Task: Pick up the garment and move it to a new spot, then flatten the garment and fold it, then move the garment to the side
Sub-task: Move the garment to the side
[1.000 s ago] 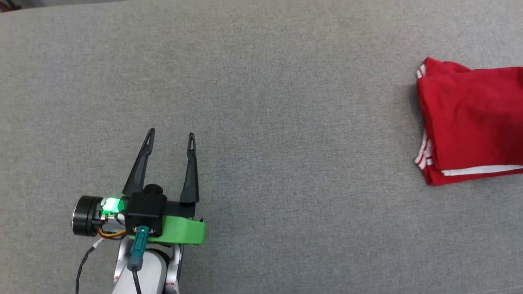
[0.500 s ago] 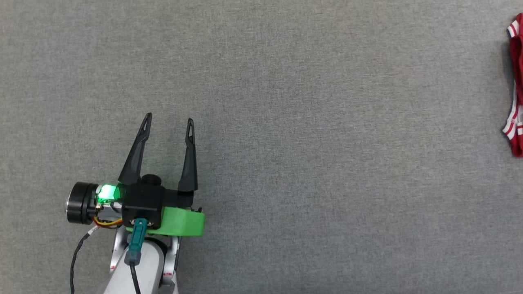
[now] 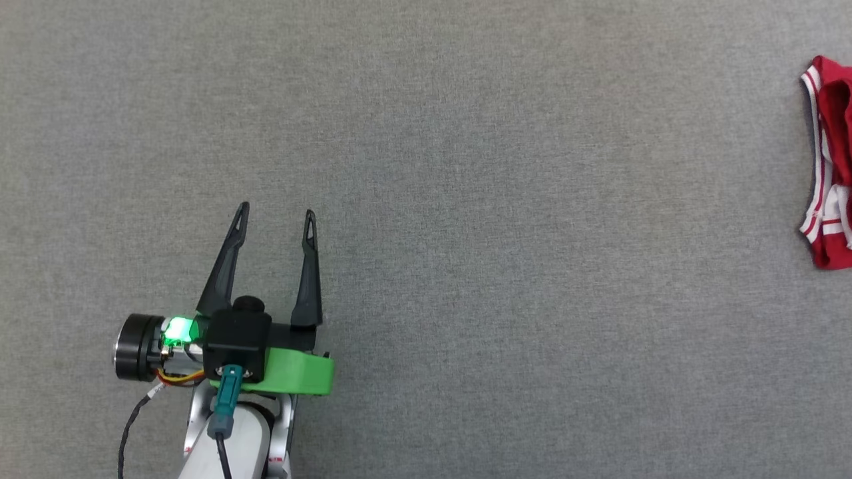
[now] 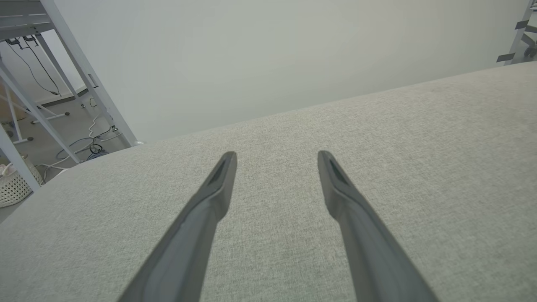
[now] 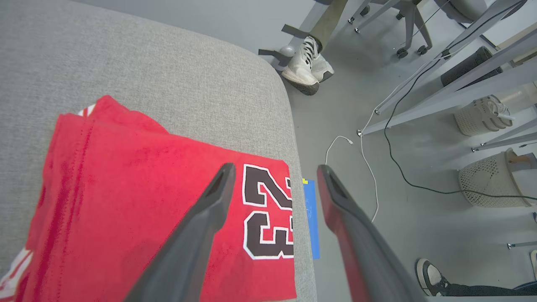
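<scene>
The garment [image 5: 126,201] is a red folded jersey with a black, white-edged "23" showing. It lies flat on the grey table [image 5: 147,63], right at the table's rounded edge. My right gripper [image 5: 275,167] hovers open above the garment's printed end, with nothing between its fingers. In the head view only the garment's striped-trim edge [image 3: 829,166] shows at the far right. My left gripper [image 3: 276,211] stands open at the lower left over bare grey fabric, far from the garment. The left wrist view also shows my left gripper [image 4: 277,156] open and empty.
Past the table's edge the floor holds a person's white shoe [image 5: 308,69], a dark shoe [image 5: 432,279], cables, a blue tag [image 5: 311,218] and mesh baskets [image 5: 488,178]. Metal frame legs [image 4: 84,71] stand beyond the table's far side.
The garment has gone rightward to the head view's right edge, and its visible edge looks more rumpled. My left gripper has barely shifted and stays open.
</scene>
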Controlling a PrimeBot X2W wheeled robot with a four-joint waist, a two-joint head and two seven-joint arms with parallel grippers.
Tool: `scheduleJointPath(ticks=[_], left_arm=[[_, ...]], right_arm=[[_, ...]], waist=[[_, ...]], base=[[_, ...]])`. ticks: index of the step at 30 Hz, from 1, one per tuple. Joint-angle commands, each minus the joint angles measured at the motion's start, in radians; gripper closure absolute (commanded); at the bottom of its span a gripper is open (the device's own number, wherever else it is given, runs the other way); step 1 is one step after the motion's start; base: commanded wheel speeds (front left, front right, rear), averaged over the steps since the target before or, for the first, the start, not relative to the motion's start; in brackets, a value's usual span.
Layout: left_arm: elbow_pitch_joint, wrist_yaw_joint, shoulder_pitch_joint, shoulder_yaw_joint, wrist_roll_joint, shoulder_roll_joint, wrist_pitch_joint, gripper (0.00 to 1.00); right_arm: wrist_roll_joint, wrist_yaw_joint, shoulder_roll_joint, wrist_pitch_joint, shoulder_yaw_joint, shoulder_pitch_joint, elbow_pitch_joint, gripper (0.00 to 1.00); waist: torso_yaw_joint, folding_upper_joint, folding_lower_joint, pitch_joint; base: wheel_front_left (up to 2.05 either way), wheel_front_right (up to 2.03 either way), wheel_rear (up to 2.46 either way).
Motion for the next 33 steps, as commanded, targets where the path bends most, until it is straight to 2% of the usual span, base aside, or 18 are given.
scheduleJointPath(ticks=[1,5,6,10,15,21,22,33], left_arm=[[0.006,0.007,0.021,0.002,-0.007,0.000,-0.006,0.00],[0.009,0.010,0.051,0.003,-0.014,-0.006,-0.006,0.00],[0.011,0.014,0.073,0.008,-0.019,-0.010,-0.006,0.00],[0.015,0.011,0.103,0.012,-0.022,-0.010,-0.006,0.00],[0.019,0.012,0.122,0.023,-0.026,-0.014,-0.006,0.00],[0.032,0.008,0.143,0.027,-0.031,-0.031,-0.006,0.00],[0.048,0.006,0.165,0.037,-0.032,-0.041,-0.006,0.00],[0.071,-0.010,0.204,0.055,-0.030,-0.043,-0.006,0.00]], right_arm=[[-0.021,-0.001,0.009,-0.038,-0.018,0.020,-0.015,0.00],[-0.091,-0.001,0.030,-0.183,-0.101,0.054,-0.068,0.00],[-0.162,-0.001,0.087,-0.310,-0.195,0.091,-0.123,0.00],[-0.245,-0.001,0.186,-0.437,-0.299,0.159,-0.212,0.00],[-0.293,-0.001,0.344,-0.479,-0.360,0.238,-0.382,0.00],[-0.328,-0.001,0.513,-0.494,-0.341,0.346,-0.549,0.00],[-0.322,-0.001,0.626,-0.495,-0.278,0.471,-0.576,0.00],[-0.318,-0.001,0.745,-0.497,-0.256,0.698,-0.571,0.00]], waist=[[0.005,-0.0001,-0.0001,-0.063],[0.019,-0.0001,-0.0001,-0.113],[0.028,-0.0001,-0.0001,-0.144],[0.040,-0.0001,-0.0001,-0.178],[0.063,-0.0001,-0.0001,-0.213],[0.099,-0.0001,-0.0001,-0.252],[0.128,-0.0001,-0.0001,-0.287],[0.146,-0.0001,-0.0001,-0.357]], base=[[0.00,0.00,0.00],[0.00,0.00,0.00],[0.00,0.00,0.00],[0.00,0.00,0.00],[0.00,0.00,0.00],[0.00,0.00,0.00],[0.00,0.00,0.00],[0.00,0.00,0.00]])
